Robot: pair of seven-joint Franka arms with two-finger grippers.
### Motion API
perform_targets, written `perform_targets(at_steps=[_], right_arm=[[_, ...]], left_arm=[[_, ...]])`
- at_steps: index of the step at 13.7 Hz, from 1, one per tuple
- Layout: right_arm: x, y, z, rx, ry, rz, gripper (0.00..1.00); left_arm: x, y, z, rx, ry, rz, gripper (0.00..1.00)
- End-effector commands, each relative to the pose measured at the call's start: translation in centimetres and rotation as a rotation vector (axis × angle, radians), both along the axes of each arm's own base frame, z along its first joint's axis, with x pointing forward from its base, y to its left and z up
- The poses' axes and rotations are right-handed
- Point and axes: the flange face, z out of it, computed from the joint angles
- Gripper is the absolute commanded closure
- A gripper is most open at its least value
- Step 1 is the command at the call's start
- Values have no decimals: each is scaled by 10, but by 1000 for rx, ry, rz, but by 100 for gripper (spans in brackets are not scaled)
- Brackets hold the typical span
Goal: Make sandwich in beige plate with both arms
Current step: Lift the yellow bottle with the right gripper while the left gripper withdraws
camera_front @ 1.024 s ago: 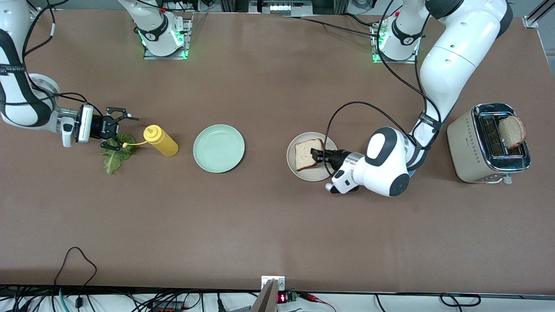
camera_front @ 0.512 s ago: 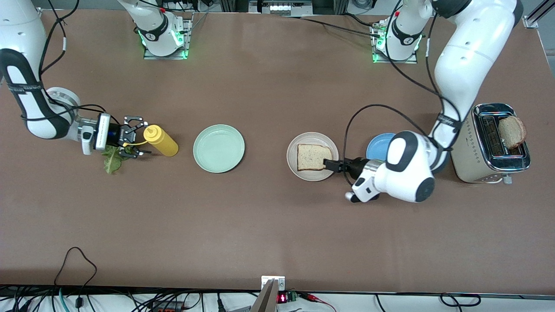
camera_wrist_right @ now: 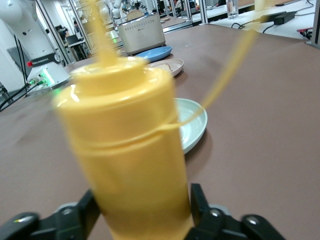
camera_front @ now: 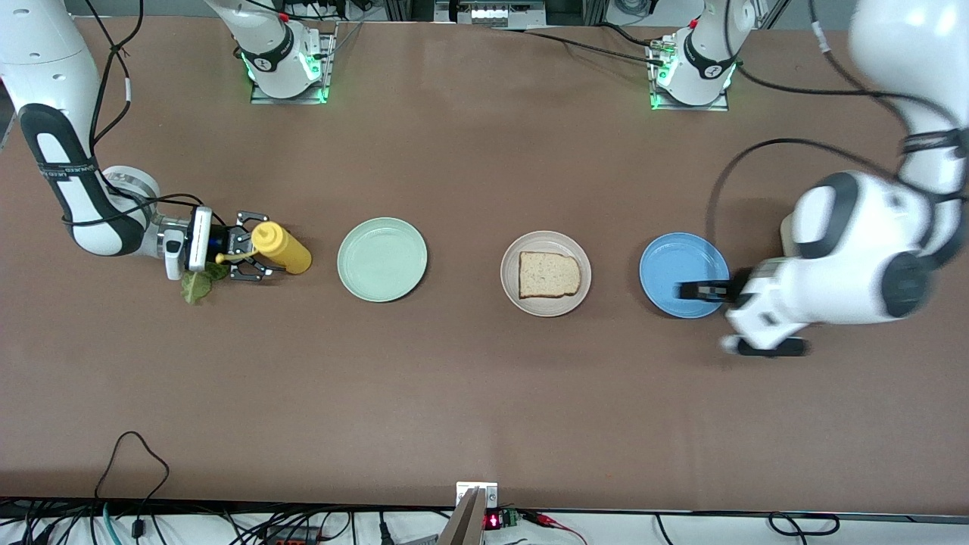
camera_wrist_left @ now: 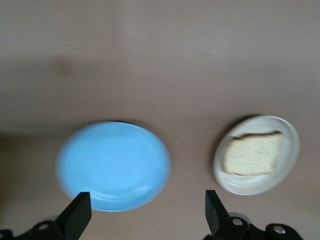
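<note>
You've got one bread slice (camera_front: pixel 549 274) flat in the beige plate (camera_front: pixel 512 291), mid-bench. Left gripper (camera_front: pixel 695 291) hangs over the blue plate (camera_front: pixel 670 261), fingers apart, empty. Right gripper (camera_front: pixel 248 256) straddles the yellow squeeze bottle (camera_front: pixel 281 247) beside the lettuce leaf (camera_front: pixel 197 285), fingers apart.

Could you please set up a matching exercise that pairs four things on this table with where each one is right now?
Things:
1. bread slice
2. yellow bottle
3. left gripper
4. lettuce leaf

Places:
A. over the blue plate
B. on the beige plate
C. between the right gripper jaws
D. on the table beneath the right gripper

Pairs: 1-B, 2-C, 3-A, 4-D
</note>
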Motion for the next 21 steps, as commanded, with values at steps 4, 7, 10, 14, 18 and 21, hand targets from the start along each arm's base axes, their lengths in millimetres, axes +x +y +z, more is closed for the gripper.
perform_targets(at_steps=[4,7,10,14,18,21], right_arm=[[25,22,30,-42,25,26,100],[56,58,120,-249,113,101,100],[72,113,209,-440,170,88,100],[64,238,291,-743,216,29,100],[22,366,321,-1012,186,-81,100],[-16,446,312,-1160,141,-172,100]], left_arm=[[-20,82,87,145,-89,14,0],[-42,68,144,166,-146,10,0],[-51,62,168,179,-182,9,0],[-54,60,176,181,-186,5,0],[-60,55,186,202,-198,13,0],[-74,58,190,206,-188,41,0]])
